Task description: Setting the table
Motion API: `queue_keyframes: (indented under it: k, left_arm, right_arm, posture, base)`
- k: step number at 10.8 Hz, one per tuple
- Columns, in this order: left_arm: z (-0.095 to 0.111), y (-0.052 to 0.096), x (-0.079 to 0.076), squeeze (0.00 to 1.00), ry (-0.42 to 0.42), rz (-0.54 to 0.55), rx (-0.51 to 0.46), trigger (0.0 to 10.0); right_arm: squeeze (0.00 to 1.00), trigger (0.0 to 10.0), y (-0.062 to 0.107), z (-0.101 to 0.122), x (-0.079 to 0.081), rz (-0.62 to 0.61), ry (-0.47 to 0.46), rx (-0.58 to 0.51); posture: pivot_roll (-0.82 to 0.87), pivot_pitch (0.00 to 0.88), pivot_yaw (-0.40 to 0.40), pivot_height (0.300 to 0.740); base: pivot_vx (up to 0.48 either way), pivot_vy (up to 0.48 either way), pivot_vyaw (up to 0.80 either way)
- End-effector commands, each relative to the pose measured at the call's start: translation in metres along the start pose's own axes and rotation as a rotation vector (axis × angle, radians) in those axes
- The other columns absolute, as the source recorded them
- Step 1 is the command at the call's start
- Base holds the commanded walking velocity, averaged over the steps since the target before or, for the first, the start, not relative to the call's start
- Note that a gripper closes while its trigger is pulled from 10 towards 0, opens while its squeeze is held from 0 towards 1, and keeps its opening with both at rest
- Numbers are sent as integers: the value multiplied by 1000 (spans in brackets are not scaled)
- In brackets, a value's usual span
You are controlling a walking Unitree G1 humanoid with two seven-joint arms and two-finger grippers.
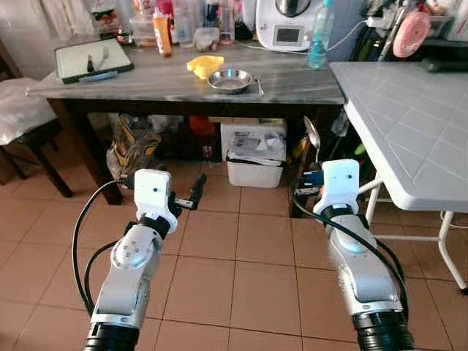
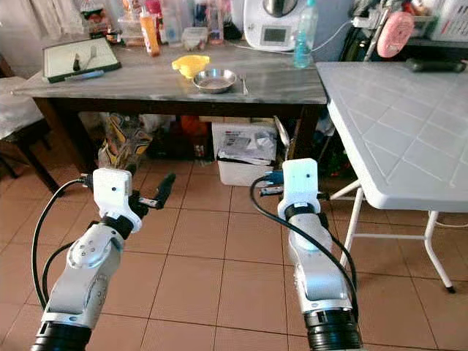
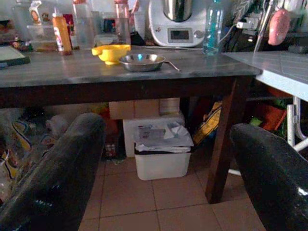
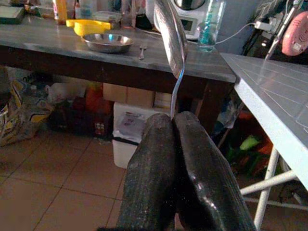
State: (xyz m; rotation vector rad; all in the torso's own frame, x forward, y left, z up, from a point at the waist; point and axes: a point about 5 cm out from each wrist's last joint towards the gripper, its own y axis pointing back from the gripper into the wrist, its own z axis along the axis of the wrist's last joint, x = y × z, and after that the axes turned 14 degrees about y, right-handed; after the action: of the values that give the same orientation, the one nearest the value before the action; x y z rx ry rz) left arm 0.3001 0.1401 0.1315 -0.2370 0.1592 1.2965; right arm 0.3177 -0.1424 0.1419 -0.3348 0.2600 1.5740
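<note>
My right gripper (image 4: 172,121) is shut on the thin handle of a metal spoon (image 1: 313,139), which stands upright with its bowl (image 4: 171,33) on top. The gripper hangs above the tiled floor, short of the dark table (image 1: 146,86) with a grey marble top. On that table sit a steel bowl (image 1: 229,80), a yellow bowl (image 1: 205,65) behind it and a fork (image 1: 259,86) to its right. My left gripper (image 3: 168,132) is open and holds nothing; one black finger (image 1: 197,189) points toward the table.
A white folding table (image 1: 409,124) stands close on my right. The dark table also carries a green cutting board (image 1: 93,60), bottles (image 1: 320,35) and a white appliance (image 1: 285,25) at the back. A white bin (image 1: 254,167) and bags sit under it. A chair (image 1: 22,117) is at far left.
</note>
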Motion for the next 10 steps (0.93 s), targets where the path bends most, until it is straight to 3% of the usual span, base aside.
queue_keyframes:
  k: [1,4,10]
  left_arm:
    - [4,1,0,0,-5,-7,-8,10000]
    - [4,0,-2,0,2,-23,-11,10000]
    - [4,0,-3,0,8,-30,-10,10000]
  right_arm:
    - [0,10000,-1,7,-2,-13,-4,-26]
    - [0,10000,-1,7,-4,-20,-1,-29]
    - [0,10000,-1,8,-6,-28,4,-32]
  posture:
    - [59,4,27,740]
    - [55,5,27,740]
    - [51,6,26,740]
  base:
    - [0,0,0]
    - [225,0,0]
    - [480,0,0]
